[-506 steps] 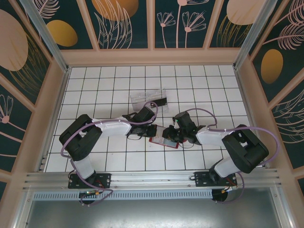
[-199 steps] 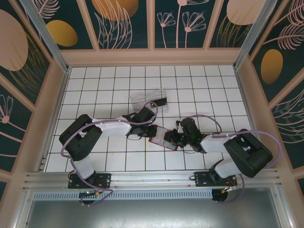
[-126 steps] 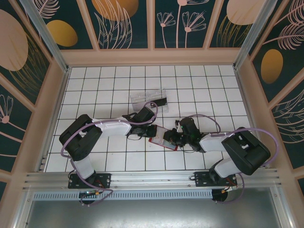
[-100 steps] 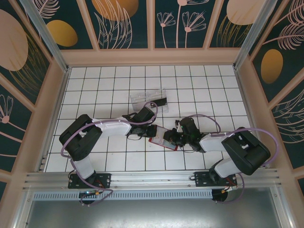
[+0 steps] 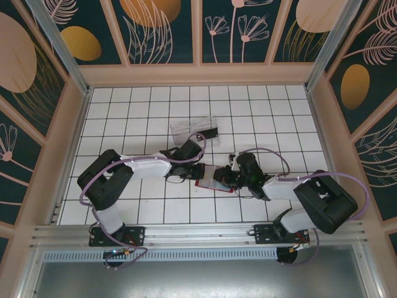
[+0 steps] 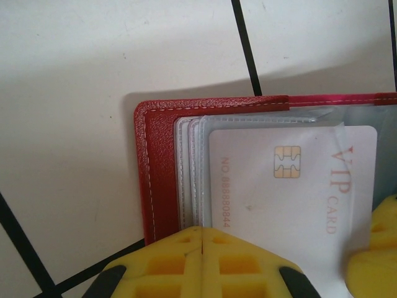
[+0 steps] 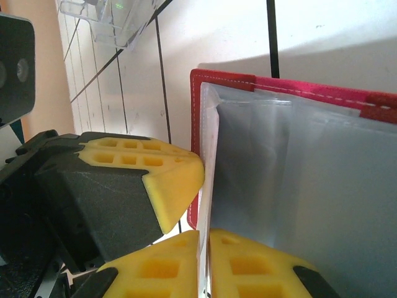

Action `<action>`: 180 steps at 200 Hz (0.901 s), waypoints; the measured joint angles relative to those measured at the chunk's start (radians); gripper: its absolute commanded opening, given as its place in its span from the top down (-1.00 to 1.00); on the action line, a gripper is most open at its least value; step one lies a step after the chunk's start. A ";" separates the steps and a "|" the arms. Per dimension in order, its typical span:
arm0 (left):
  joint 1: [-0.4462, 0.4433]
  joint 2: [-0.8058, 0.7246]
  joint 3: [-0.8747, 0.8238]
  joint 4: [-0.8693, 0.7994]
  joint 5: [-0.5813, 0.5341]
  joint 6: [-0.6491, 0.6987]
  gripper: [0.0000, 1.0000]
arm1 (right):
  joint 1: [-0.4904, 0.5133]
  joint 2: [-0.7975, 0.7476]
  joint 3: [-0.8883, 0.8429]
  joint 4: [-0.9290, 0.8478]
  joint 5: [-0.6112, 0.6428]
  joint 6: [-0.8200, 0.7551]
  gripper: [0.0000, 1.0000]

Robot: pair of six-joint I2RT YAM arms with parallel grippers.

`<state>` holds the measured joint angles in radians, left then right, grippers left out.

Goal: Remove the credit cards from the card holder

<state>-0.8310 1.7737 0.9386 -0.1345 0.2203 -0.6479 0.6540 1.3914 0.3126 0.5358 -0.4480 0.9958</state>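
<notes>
The red card holder (image 5: pixel 211 184) lies open on the tiles between both arms; its red cover (image 6: pixel 158 167) frames clear sleeves. A white credit card (image 6: pixel 291 205) with a chip and "VIP CARD" print lies on top of the sleeves. My left gripper (image 6: pixel 201 231) is shut, its tips resting on the sleeves' near edge, and it sits at the holder's left end (image 5: pixel 197 173). My right gripper (image 7: pixel 203 239) is closing on the thin edge of a clear sleeve, at the holder's right side (image 5: pixel 223 180). One right finger (image 6: pixel 375 248) touches the card's corner. The holder's grey inside (image 7: pixel 322 186) fills the right.
A clear plastic tray (image 5: pixel 195 130) stands two tiles behind the holder, with a dark card (image 5: pixel 211 133) in it; its corner shows again (image 7: pixel 118 15). The left gripper's fingers (image 7: pixel 167 180) sit close beside my right jaws. Wooden walls ring the tiled floor.
The right gripper's jaws are closing onto a clear sleeve's edge and its wrist has crept slightly away from the holder. The left arm has stayed still, and the holder has turned slightly.
</notes>
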 measured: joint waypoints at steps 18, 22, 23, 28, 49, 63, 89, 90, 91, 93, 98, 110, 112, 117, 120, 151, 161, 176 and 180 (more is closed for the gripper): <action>0.000 0.000 0.000 0.000 0.002 0.000 1.00 | 0.000 -0.013 -0.008 -0.001 0.001 0.004 0.82; 0.000 0.000 0.000 0.000 0.003 0.000 1.00 | 0.000 -0.018 -0.011 -0.001 0.002 0.005 0.82; 0.000 0.000 0.000 0.000 0.003 0.000 1.00 | 0.000 -0.019 -0.011 -0.001 0.002 0.006 0.82; 0.000 0.000 0.000 0.000 0.004 0.000 1.00 | 0.000 -0.024 -0.014 -0.002 0.002 0.006 0.83; 0.000 0.000 0.000 -0.001 0.005 0.000 1.00 | 0.000 -0.055 -0.024 -0.019 0.010 0.006 0.85; 0.000 0.000 0.000 -0.001 0.006 0.000 1.00 | -0.001 -0.077 -0.032 -0.031 0.016 0.006 0.87; 0.000 0.000 0.000 -0.001 0.006 0.000 1.00 | -0.008 -0.121 -0.046 -0.063 0.028 0.006 0.89; 0.000 0.000 0.000 -0.001 0.006 0.000 1.00 | -0.008 -0.122 -0.046 -0.064 0.029 0.006 0.89; 0.000 0.000 0.000 -0.001 0.006 0.000 1.00 | -0.008 -0.123 -0.047 -0.065 0.029 0.006 0.89; 0.000 0.000 0.000 -0.001 0.006 0.000 1.00 | -0.009 -0.127 -0.047 -0.070 0.030 0.005 0.89; 0.000 0.000 0.000 -0.001 0.007 0.000 1.00 | -0.011 -0.135 -0.049 -0.081 0.032 0.006 0.90; 0.000 0.000 0.000 -0.001 0.006 0.000 1.00 | -0.014 -0.154 -0.050 -0.111 0.037 0.005 0.92; 0.000 0.000 0.000 -0.001 0.006 0.000 1.00 | -0.016 -0.158 -0.050 -0.117 0.039 0.004 0.92; 0.000 0.000 0.000 -0.001 0.006 0.000 1.00 | -0.018 -0.169 -0.050 -0.134 0.040 0.002 0.92; 0.000 0.000 0.000 -0.001 0.006 0.000 1.00 | -0.019 -0.176 -0.050 -0.143 0.043 0.001 0.93; 0.000 0.000 0.000 -0.002 0.007 0.000 1.00 | -0.034 -0.257 -0.048 -0.277 0.074 -0.026 0.96; 0.000 0.000 0.000 -0.002 0.007 0.000 1.00 | -0.039 -0.287 -0.043 -0.332 0.086 -0.037 0.97; 0.000 0.000 0.001 -0.005 0.008 0.000 1.00 | -0.048 -0.336 -0.029 -0.411 0.109 -0.057 0.98; 0.000 0.000 0.001 -0.005 0.007 0.000 1.00 | -0.052 -0.347 -0.025 -0.430 0.113 -0.062 0.99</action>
<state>-0.8310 1.7741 0.9398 -0.1398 0.2276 -0.6476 0.6022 1.0443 0.2874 0.1055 -0.3351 0.9337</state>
